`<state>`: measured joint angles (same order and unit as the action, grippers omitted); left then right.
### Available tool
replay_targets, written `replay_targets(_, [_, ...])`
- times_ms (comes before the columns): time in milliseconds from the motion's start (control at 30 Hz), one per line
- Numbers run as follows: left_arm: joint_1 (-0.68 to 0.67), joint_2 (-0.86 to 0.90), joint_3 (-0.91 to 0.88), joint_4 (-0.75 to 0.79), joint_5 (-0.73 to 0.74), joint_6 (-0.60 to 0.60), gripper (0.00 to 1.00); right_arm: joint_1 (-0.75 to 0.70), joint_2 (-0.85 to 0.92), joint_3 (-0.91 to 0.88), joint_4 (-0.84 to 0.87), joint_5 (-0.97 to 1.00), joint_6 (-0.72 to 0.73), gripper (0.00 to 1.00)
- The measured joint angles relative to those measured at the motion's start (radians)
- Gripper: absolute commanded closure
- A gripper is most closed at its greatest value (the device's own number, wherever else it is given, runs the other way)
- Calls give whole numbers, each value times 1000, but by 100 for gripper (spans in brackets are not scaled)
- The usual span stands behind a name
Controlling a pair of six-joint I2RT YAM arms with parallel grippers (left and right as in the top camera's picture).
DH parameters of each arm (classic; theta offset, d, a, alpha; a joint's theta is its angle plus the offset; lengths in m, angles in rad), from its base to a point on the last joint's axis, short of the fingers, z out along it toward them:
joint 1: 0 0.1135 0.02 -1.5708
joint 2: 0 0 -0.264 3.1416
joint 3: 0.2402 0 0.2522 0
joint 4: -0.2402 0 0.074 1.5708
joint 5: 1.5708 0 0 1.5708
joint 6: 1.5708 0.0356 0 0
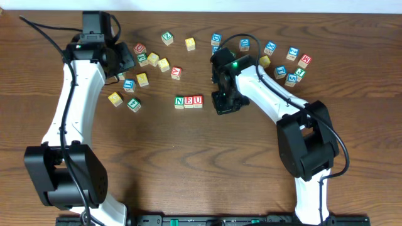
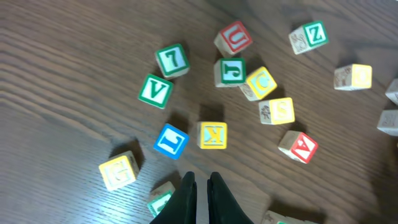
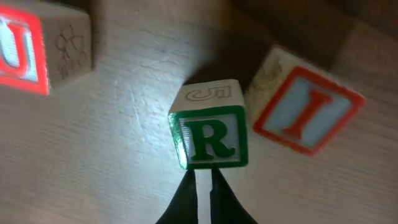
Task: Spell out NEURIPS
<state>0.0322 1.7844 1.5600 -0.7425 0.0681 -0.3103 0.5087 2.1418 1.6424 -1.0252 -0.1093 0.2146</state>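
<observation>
N cube [image 1: 179, 102], E cube [image 1: 188, 102], U cube [image 1: 198, 101] in touching row at mid tabletop [image 1: 188, 163]. Right end effector [image 3: 200, 190] just right of row, fingers pressed together, pinching nothing, tips at near edge of green R cube [image 3: 211, 134]. Red I cube [image 3: 308, 112] askew, just beside R. Left end effector [image 2: 202, 193] pressed together, empty, over loose cubes near yellow K cube [image 2: 212, 135] and blue L cube [image 2: 171, 140]

U cube [image 3: 43, 46], half beyond left edge
</observation>
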Motion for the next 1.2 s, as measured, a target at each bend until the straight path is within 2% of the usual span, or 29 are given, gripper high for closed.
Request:
replay_targets(133, [13, 0, 0, 0, 0, 0, 92, 14, 0, -24, 50, 3, 0, 94])
replay_targets(533, [13, 0, 0, 0, 0, 0, 92, 43, 0, -42, 121, 1, 2, 99])
replay_targets(1200, [13, 0, 0, 0, 0, 0, 92, -17, -104, -22, -9, 51, 34, 99])
